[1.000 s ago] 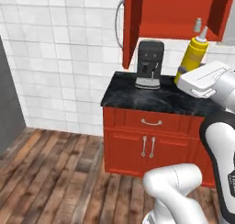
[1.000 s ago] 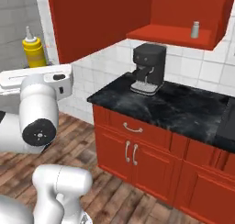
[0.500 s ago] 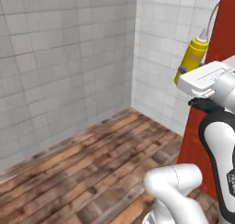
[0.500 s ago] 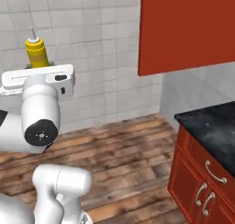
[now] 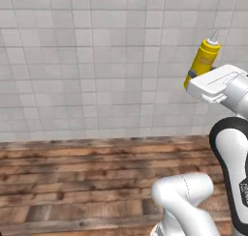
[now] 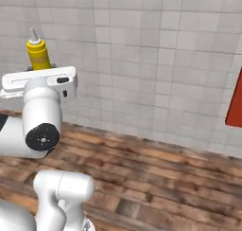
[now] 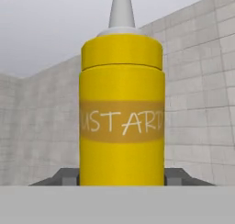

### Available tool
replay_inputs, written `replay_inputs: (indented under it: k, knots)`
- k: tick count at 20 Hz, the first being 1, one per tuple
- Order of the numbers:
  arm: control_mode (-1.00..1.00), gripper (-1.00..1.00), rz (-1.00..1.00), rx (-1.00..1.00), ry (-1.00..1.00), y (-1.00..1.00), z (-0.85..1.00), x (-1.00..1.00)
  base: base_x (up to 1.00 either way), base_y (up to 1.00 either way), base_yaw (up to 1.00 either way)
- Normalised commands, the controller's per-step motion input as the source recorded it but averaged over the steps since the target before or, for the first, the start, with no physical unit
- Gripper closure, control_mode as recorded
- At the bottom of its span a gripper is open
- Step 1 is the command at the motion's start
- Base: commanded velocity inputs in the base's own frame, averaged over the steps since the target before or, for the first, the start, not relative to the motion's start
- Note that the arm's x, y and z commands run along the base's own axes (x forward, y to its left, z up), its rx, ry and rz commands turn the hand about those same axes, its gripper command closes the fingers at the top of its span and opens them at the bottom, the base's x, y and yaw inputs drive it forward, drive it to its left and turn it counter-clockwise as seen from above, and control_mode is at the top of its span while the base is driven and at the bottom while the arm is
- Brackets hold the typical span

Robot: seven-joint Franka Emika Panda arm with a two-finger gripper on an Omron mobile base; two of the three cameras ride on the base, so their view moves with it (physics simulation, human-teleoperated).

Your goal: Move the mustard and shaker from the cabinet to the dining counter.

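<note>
Showing in the left base view: mustard (image 5: 203,62), held high above the white hand before a tiled wall (image 5: 97,61), plank floor (image 5: 72,172) below. Right base view: mustard (image 6: 37,55) upright atop the hand; tiled wall, floor, a red edge (image 6: 235,102) at far right, possibly the cabinet. Hand view: mustard (image 7: 121,126) upright, close, with the jaws clamped on its base, dark fingertips (image 7: 176,176) at either side. Progress, as judged: mustard out of the cabinet and in transit; placing it on the table, and the shaker entirely, remain.
</note>
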Motion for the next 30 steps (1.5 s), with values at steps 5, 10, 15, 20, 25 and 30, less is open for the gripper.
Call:
replay_inputs:
  k: [5,10,15,20,25,30]
  knots:
    - [1.00,1.00,0.00,0.00,0.00,0.00,0.00,0.00,-0.01,0.00,1.00]
    - [1.00,1.00,0.00,0.00,0.00,0.00,0.00,0.00,-0.24,0.25,0.99]
    - [1.00,1.00,0.00,0.00,0.00,0.00,0.00,0.00,0.07,0.57,0.49]
    - [1.00,1.00,0.00,0.00,0.00,0.00,0.00,0.00,0.21,0.61,0.14]
    - [1.00,1.00,0.00,0.00,0.00,0.00,0.00,0.00,0.35,0.41,0.11]
    - [1.00,1.00,0.00,0.00,0.00,0.00,0.00,0.00,0.05,0.33,0.25]
